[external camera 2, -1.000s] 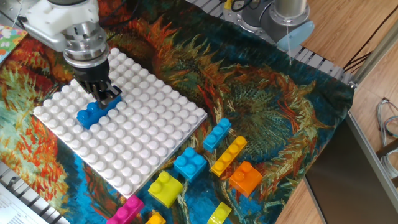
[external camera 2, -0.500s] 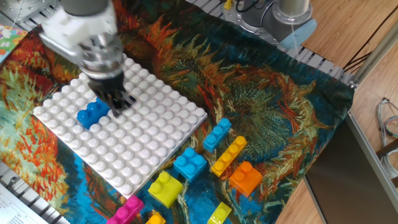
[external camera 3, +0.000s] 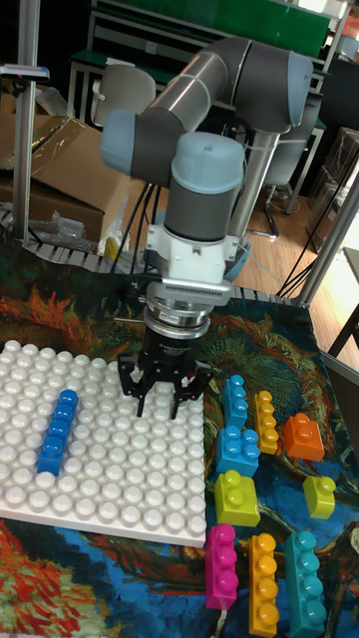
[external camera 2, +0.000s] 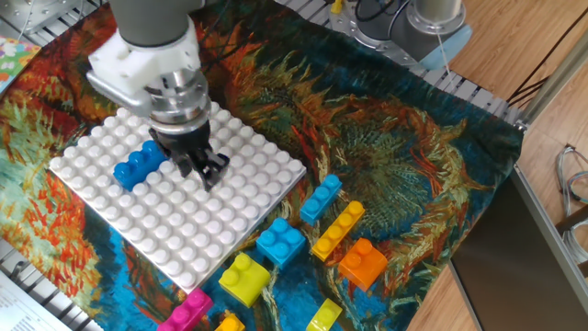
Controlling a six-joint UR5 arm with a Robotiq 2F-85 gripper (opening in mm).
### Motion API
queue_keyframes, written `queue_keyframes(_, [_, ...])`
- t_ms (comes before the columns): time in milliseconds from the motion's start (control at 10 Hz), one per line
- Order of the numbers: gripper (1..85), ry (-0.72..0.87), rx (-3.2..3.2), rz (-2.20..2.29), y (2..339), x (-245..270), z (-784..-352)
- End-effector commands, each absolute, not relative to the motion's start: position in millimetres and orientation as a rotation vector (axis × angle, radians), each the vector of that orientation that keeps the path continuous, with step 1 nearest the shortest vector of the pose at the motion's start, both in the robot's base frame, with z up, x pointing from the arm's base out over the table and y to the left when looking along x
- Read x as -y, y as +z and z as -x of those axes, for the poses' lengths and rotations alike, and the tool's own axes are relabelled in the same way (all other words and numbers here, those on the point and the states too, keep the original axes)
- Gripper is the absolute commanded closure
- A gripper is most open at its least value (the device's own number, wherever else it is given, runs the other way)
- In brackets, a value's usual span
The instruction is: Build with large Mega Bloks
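Observation:
A dark blue brick (external camera 2: 138, 164) (external camera 3: 57, 431) sits pressed onto the left part of the white baseplate (external camera 2: 184, 241) (external camera 3: 130, 483). My gripper (external camera 2: 204, 170) (external camera 3: 165, 395) hangs just above the plate's middle, to the right of that brick and apart from it. It is open, with nothing between its fingers. Loose Mega Bloks lie on the cloth off the plate's right edge: two light blue (external camera 2: 321, 197) (external camera 2: 280, 243), a long orange-yellow one (external camera 2: 337, 229), an orange one (external camera 2: 363, 262), a yellow one (external camera 2: 243, 278) and a pink one (external camera 2: 186, 311).
The arm's base (external camera 2: 418, 28) stands at the back right beyond the patterned cloth. A wooden floor and metal rail (external camera 2: 542, 92) run along the right. In the tall view a teal brick (external camera 3: 303, 583) and an orange brick (external camera 3: 262, 583) lie near the front.
My gripper has let go of the dark blue brick and moved right across the baseplate. The brick stays where it was pressed on.

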State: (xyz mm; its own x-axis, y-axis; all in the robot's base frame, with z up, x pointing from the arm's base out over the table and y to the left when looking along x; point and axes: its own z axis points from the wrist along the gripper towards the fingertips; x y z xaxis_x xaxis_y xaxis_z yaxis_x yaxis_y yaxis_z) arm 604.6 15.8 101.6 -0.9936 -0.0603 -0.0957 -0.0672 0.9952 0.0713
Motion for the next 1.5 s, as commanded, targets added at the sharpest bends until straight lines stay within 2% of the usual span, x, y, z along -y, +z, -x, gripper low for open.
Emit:
queue_keyframes(0, [37.3,0.199,-3.028,-0.008,102.2,-81.4,-621.7])
queue_keyframes(500, [38.0,0.112,-3.043,0.142,98.3,-75.3,-615.0])
queue_keyframes(600, [36.7,0.137,-3.038,0.129,94.6,-85.4,-612.7])
queue_keyframes(800, [36.0,0.159,-2.993,0.005,81.0,-140.1,-629.8])
queue_keyframes(1000, [38.0,0.103,-3.001,-0.009,80.4,-143.4,-630.8])
queue_keyframes(1100, [37.0,0.119,-3.011,0.074,80.2,-147.0,-627.2])
queue_keyframes(1400, [26.7,0.149,-2.996,0.153,78.6,-157.6,-630.0])
